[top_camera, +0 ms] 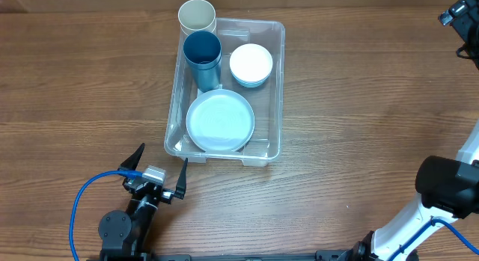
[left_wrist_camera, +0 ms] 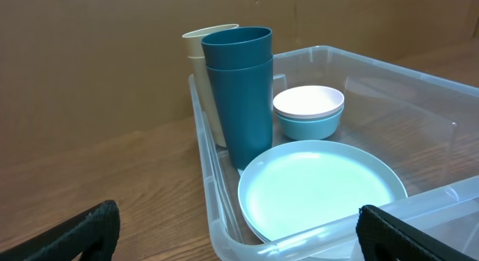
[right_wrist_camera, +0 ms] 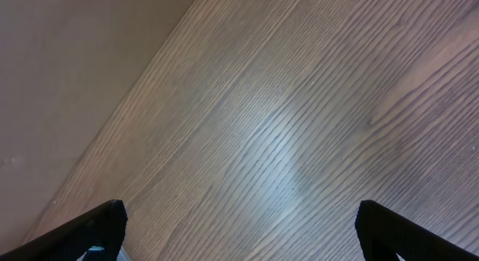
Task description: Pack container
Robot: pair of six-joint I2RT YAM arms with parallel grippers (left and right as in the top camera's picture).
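The clear plastic container [top_camera: 275,89] sits on the wooden table, also in the left wrist view [left_wrist_camera: 441,89]. Inside it are a pale plate [top_camera: 219,120] [left_wrist_camera: 322,188], stacked teal cups [top_camera: 201,57] [left_wrist_camera: 239,89] and a white bowl on a light blue bowl [top_camera: 251,64] [left_wrist_camera: 308,110]. Cream cups [top_camera: 197,16] [left_wrist_camera: 200,48] stand in its far left corner. My left gripper [top_camera: 159,170] [left_wrist_camera: 238,238] is open and empty, near the container's near left corner. My right gripper [right_wrist_camera: 239,235] is open and empty over bare wood; its arm shows at the right edge [top_camera: 460,14].
A blue cable [top_camera: 86,197] loops by the left arm's base at the front edge. The right arm's base [top_camera: 441,188] stands at the front right. A brown wall shows behind the table in the left wrist view [left_wrist_camera: 90,59].
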